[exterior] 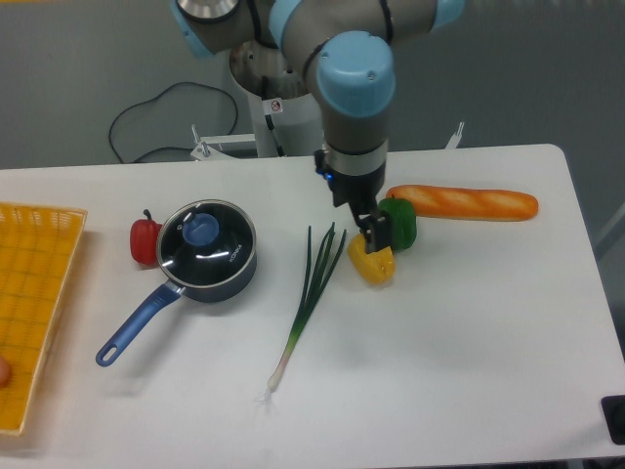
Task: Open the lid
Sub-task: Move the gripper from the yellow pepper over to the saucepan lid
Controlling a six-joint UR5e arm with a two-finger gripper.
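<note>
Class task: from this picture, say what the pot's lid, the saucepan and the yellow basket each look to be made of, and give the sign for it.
The lid: clear glass, since the dark pan inside shows through, with a blue, probably plastic knob. The saucepan: dark blue, glossy, likely enamelled or coated metal. The basket: yellow woven lattice, perhaps plastic or wicker.

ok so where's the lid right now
In the camera view the lid sits on the saucepan, left of centre on the table, with the red pepper to its left and the green onion to its right.
</note>
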